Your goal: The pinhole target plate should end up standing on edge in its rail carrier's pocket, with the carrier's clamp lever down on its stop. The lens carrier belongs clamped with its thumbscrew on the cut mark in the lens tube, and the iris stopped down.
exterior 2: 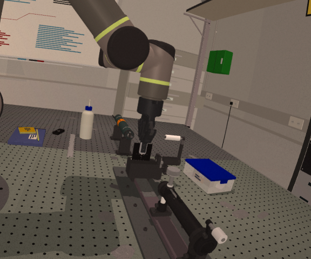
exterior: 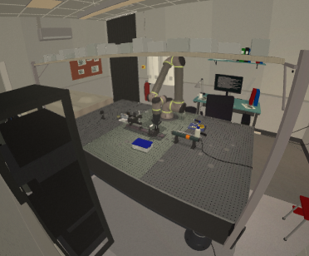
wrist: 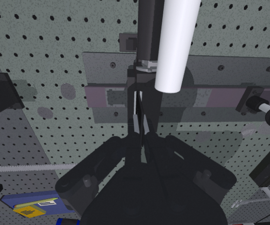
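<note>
My gripper (exterior 2: pixel 142 147) (wrist: pixel 139 113) points straight down over the rail carrier (exterior 2: pixel 143 166) and is closed on the thin dark pinhole target plate (exterior 2: pixel 141 152) (wrist: pixel 140 121), which I hold on edge with its lower part in the carrier's pocket. The carrier's clamp lever (exterior 2: pixel 175 143) stands raised, its white handle (exterior 2: pixel 172 137) (wrist: pixel 176 43) up beside my wrist. Nearer along the rail (exterior 2: pixel 153 212) lies the black lens tube (exterior 2: pixel 185 212). The lens carrier (exterior 2: pixel 161 207) sits by the tube. A white knob (exterior 2: pixel 219 235) marks the tube's near end.
The raised lever stands close on the right of my fingers. A blue-lidded box (exterior 2: pixel 209 175) lies right of the rail. A white bottle (exterior 2: pixel 86 124), a laser on posts (exterior 2: pixel 123 128) and a blue notebook (exterior 2: pixel 26 135) sit behind and left.
</note>
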`<state>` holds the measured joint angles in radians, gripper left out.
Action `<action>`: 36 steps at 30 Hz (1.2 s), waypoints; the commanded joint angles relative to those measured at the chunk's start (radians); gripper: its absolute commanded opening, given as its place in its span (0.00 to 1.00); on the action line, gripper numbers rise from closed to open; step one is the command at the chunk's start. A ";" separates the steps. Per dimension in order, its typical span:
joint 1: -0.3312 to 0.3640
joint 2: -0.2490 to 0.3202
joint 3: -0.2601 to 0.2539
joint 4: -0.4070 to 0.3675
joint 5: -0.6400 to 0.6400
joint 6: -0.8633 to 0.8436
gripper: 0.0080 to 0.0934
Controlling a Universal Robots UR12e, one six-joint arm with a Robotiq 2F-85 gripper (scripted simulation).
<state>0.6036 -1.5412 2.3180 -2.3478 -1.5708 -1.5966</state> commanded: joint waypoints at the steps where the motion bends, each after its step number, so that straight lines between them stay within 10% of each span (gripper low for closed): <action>1: 0.000 0.000 -0.001 0.000 0.000 0.000 0.02; 15: 0.000 0.000 -0.001 0.000 0.000 0.000 0.35; 36: 0.000 -0.018 -0.011 0.027 0.000 0.000 0.35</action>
<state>0.6036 -1.5592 2.3081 -2.3198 -1.5708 -1.5966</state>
